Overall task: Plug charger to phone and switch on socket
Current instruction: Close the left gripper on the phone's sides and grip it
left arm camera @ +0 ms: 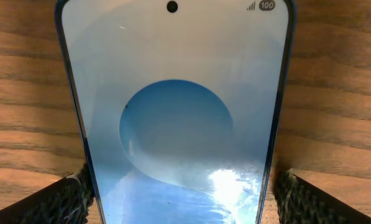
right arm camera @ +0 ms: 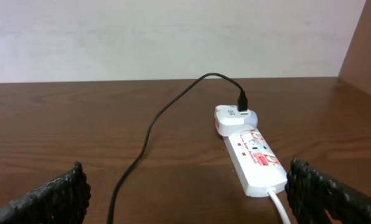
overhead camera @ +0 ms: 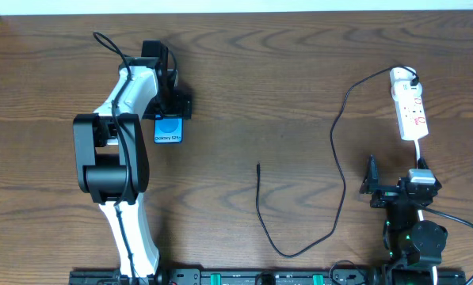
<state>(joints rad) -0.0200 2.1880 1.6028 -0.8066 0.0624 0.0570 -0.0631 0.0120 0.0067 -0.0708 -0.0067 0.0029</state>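
Note:
The phone (overhead camera: 168, 131) lies flat on the table, blue screen up, and fills the left wrist view (left arm camera: 176, 124). My left gripper (overhead camera: 171, 107) is low over it, and its open fingers (left arm camera: 185, 199) straddle the phone's two long edges. A strip of table shows at the right finger. The socket (overhead camera: 410, 107) is a white strip at the far right, also in the right wrist view (right arm camera: 253, 155). The charger's black cable (overhead camera: 335, 150) runs from its plug (right arm camera: 242, 99) at the strip's far end to a loose tip (overhead camera: 257, 166) mid-table. My right gripper (overhead camera: 396, 180) is wide open and empty (right arm camera: 185, 199), short of the strip.
A white adapter (right arm camera: 230, 118) sits at the strip's far end. The strip's white cord (right arm camera: 278, 205) runs back toward my right arm. The cable loops across the table's front (overhead camera: 299, 252). A pale wall stands behind the table's far edge.

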